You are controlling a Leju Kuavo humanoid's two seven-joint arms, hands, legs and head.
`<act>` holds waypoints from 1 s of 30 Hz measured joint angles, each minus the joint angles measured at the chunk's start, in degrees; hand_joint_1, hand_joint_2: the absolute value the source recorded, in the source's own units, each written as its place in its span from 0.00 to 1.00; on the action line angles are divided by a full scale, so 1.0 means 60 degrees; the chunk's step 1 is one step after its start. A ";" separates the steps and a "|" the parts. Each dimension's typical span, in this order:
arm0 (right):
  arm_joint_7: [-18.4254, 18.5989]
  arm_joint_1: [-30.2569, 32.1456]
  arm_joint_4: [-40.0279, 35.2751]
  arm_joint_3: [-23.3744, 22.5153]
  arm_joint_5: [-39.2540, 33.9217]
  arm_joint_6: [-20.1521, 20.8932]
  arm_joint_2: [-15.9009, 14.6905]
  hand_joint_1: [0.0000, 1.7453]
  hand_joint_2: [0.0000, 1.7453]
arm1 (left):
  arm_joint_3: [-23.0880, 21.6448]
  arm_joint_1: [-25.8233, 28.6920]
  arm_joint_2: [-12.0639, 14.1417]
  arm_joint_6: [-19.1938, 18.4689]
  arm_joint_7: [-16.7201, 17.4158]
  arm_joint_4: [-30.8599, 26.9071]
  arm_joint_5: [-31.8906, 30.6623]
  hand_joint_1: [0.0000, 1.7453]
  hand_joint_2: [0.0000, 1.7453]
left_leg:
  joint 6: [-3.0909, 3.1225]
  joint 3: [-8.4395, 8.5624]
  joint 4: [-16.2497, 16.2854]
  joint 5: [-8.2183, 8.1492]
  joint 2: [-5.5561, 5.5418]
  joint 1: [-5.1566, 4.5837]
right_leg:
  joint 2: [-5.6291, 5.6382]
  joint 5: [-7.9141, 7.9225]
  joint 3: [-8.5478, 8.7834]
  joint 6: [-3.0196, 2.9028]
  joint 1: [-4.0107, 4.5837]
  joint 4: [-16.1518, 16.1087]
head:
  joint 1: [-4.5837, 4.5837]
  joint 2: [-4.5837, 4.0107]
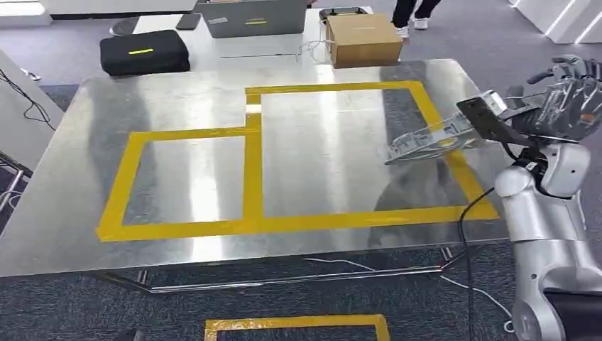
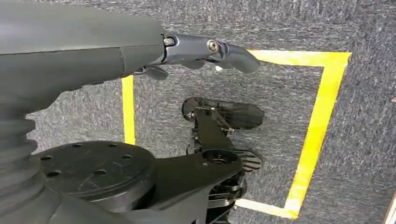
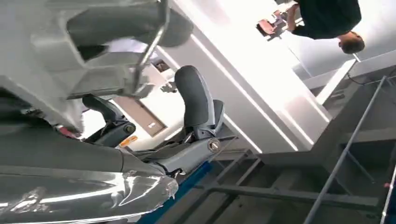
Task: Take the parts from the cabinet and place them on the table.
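Head view: the right hand (image 1: 564,99) is raised at the right edge of the steel table (image 1: 85,213), its fingers wrapped around the near end of a metal part (image 1: 433,141), a long silver bracket. The part's far end hangs over the right-hand yellow taped box (image 1: 454,160), above the table top; whether it touches the surface I cannot tell. A second taped box (image 1: 128,170) lies to the left. Beyond the table stand a black case (image 1: 144,51), a laptop (image 1: 252,18) and a cardboard box (image 1: 362,39), with a person's legs (image 1: 415,13) further back

Left wrist view: the left hand (image 2: 205,53) points down at grey carpet (image 2: 364,121) marked with a yellow tape square (image 2: 322,116). Its fingers are loosely spread and hold nothing

Right wrist view: the right hand's dark fingers (image 3: 196,100) curl up around the silver part (image 3: 93,56), which is pressed close to the camera. A person (image 3: 331,21) in dark clothing and a grey metal frame (image 3: 336,163) show behind
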 joint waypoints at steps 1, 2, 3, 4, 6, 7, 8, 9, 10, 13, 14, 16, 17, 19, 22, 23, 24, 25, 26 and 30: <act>0.0007 0.0009 0.0000 0.0000 0.0000 -0.0003 0.0007 1.00 1.00 | 0.0000 0.0002 0.0000 0.0000 0.0000 0.0004 0.0000 0.00 1.00 | 0.0000 0.0001 0.0000 0.0001 0.0000 0.0000 | 0.0000 0.0002 0.0002 0.0002 0.0000 -0.0001 | 0.0000 0.0000; 0.0061 0.0011 0.0000 -0.0004 0.0000 -0.0004 0.0007 1.00 1.00 | -0.0004 0.0004 0.0000 0.0000 0.0000 0.0004 0.0000 0.00 1.00 | 0.0000 0.0001 0.0000 0.0002 0.0000 0.0000 | 0.0000 0.0007 0.0001 0.0001 0.0000 -0.0002 | -0.0004 0.0000; 0.0109 0.0019 0.0000 -0.0018 0.0011 -0.0004 0.0007 1.00 1.00 | -0.0004 0.0004 0.0000 0.0000 0.0000 0.0004 0.0000 0.00 1.00 | 0.0001 0.0002 0.0000 0.0004 0.0000 0.0000 | -0.0001 0.0008 0.0001 0.0001 0.0000 -0.0002 | 0.0000 -0.0004; 0.0157 0.0029 0.0000 -0.0051 0.0007 -0.0004 0.0007 1.00 1.00 | -0.0007 0.0004 0.0000 0.0000 0.0000 0.0004 -0.0004 0.00 1.00 | 0.0001 0.0002 0.0000 0.0004 0.0000 0.0000 | -0.0001 0.0008 0.0002 0.0001 0.0000 -0.0002 | -0.0007 0.0000; 0.0208 0.0047 0.0029 -0.0164 -0.0033 -0.0004 0.0004 1.00 1.00 | -0.0015 0.0005 0.0000 0.0007 0.0018 0.0004 -0.0011 0.00 1.00 | 0.0001 0.0005 0.0000 0.0004 0.0000 0.0000 | 0.0000 0.0009 0.0002 0.0001 0.0000 -0.0003 | -0.0004 -0.0004; 0.0244 0.0059 0.0058 -0.0252 -0.0073 -0.0004 -0.0011 1.00 1.00 | -0.0015 0.0006 0.0000 0.0011 0.0022 0.0004 -0.0011 0.00 1.00 | 0.0001 0.0004 0.0000 0.0004 0.0000 0.0000 | -0.0001 0.0009 0.0002 0.0001 0.0000 -0.0003 | -0.0004 0.0000; 0.0255 0.0065 0.0110 -0.0332 -0.0183 -0.0004 -0.0033 1.00 1.00 | -0.0018 0.0009 0.0004 0.0011 0.0022 0.0004 -0.0011 0.00 1.00 | 0.0001 0.0005 0.0000 0.0004 0.0000 0.0000 | 0.0000 0.0009 0.0002 0.0001 0.0000 -0.0004 | 0.0000 0.0000; 0.0255 0.0074 0.0182 -0.0412 -0.0420 0.0007 -0.0062 1.00 1.00 | -0.0022 0.0012 0.0004 0.0015 0.0022 0.0004 -0.0011 0.00 1.00 | 0.0001 0.0005 0.0000 0.0004 0.0000 0.0000 | 0.0000 0.0009 0.0002 0.0001 0.0000 -0.0004 | -0.0004 0.0000; 0.0248 0.0089 0.0270 -0.0499 -0.0708 0.0048 -0.0091 1.00 1.00 | -0.0033 0.0014 0.0004 0.0015 0.0022 0.0007 -0.0011 0.00 1.00 | 0.0001 0.0005 0.0000 0.0004 0.0000 0.0000 | 0.0000 0.0009 0.0004 0.0001 0.0000 -0.0005 | -0.0004 0.0000; 0.0219 0.0155 0.0543 -0.0707 -0.1389 0.0325 -0.0164 1.00 1.00 | -0.0091 0.0019 0.0011 0.0011 0.0026 0.0007 -0.0011 0.00 1.00 | 0.0001 0.0005 0.0000 0.0003 0.0003 0.0000 | 0.0009 0.0009 0.0004 0.0001 0.0000 -0.0006 | 0.0000 0.0000; 0.0222 0.0171 0.0652 -0.0736 -0.1620 0.0538 -0.0171 1.00 1.00 | -0.0102 0.0019 0.0015 0.0011 0.0026 0.0007 0.0000 0.00 1.00 | 0.0001 0.0005 0.0000 0.0002 0.0004 0.0000 | 0.0013 0.0009 0.0004 0.0001 0.0000 -0.0006 | -0.0004 0.0000; 0.0299 0.0161 0.0875 -0.0754 -0.2070 0.1065 -0.0171 1.00 1.00 | -0.0109 0.0019 0.0022 0.0011 0.0026 0.0007 0.0040 0.00 1.00 | 0.0001 0.0010 0.0000 -0.0001 0.0010 0.0001 | 0.0028 0.0011 0.0008 -0.0001 0.0001 -0.0008 | -0.0004 -0.0004; 0.0430 0.0124 0.1057 -0.0754 -0.2369 0.1586 -0.0171 1.00 1.00 | -0.0109 0.0016 0.0026 0.0007 0.0029 0.0007 0.0077 0.00 1.00 | 0.0001 0.0011 0.0000 -0.0002 0.0013 0.0001 | 0.0030 0.0013 0.0008 -0.0004 0.0001 -0.0008 | 0.0000 0.0000; 0.0797 0.0057 0.1467 -0.0740 -0.2721 0.2688 -0.0171 1.00 1.00 | -0.0109 0.0012 0.0033 -0.0014 0.0026 0.0007 0.0127 0.00 1.00 | 0.0001 0.0009 0.0000 -0.0003 0.0014 0.0001 | 0.0028 0.0017 0.0006 -0.0010 0.0001 -0.0008 | -0.0004 0.0000; 0.1348 -0.0204 0.2278 -0.0568 -0.2896 0.3969 -0.0160 1.00 1.00 | -0.0109 0.0016 0.0062 -0.0080 0.0025 0.0007 0.0208 0.00 1.00 | 0.0003 0.0001 0.0000 0.0009 0.0011 0.0003 | 0.0009 0.0023 0.0004 -0.0011 0.0002 -0.0007 | -0.0004 -0.0003; 0.1450 -0.0359 0.2639 -0.0473 -0.2922 0.4322 -0.0160 1.00 1.00 | -0.0109 0.0018 0.0073 -0.0106 0.0029 0.0007 0.0233 0.00 1.00 | 0.0001 0.0002 0.0000 0.0013 0.0011 0.0004 | 0.0008 0.0025 0.0004 -0.0013 0.0004 -0.0007 | -0.0004 -0.0004; 0.1493 -0.0536 0.2934 -0.0379 -0.2954 0.4509 -0.0160 1.00 1.00 | -0.0109 0.0021 0.0095 -0.0106 0.0029 0.0007 0.0273 0.00 1.00 | -0.0001 0.0005 0.0000 0.0014 0.0013 0.0007 | 0.0011 0.0027 0.0005 -0.0015 0.0006 -0.0006 | -0.0003 -0.0003; 0.1530 -0.0698 0.3170 -0.0295 -0.2973 0.4652 -0.0157 1.00 1.00 | -0.0109 0.0019 0.0109 -0.0106 0.0026 0.0011 0.0288 0.00 1.00 | -0.0001 0.0009 0.0000 0.0014 0.0014 0.0009 | 0.0012 0.0027 0.0010 -0.0015 0.0008 -0.0006 | -0.0007 -0.0004; 0.1567 -0.0853 0.3389 -0.0215 -0.2973 0.4780 -0.0160 1.00 1.00 | -0.0109 0.0016 0.0117 -0.0109 0.0025 0.0011 0.0299 0.00 1.00 | -0.0002 0.0011 0.0000 0.0014 0.0014 0.0010 | 0.0011 0.0027 0.0014 -0.0015 0.0009 -0.0007 | 0.0000 0.0000; 0.1756 -0.1413 0.4203 0.0076 -0.2940 0.5274 -0.0157 1.00 1.00 | -0.0106 0.0026 0.0146 -0.0156 0.0029 0.0011 0.0328 0.00 1.00 | -0.0002 0.0023 0.0000 0.0012 0.0015 0.0013 | 0.0014 0.0026 0.0029 -0.0015 0.0012 -0.0009 | -0.0004 -0.0003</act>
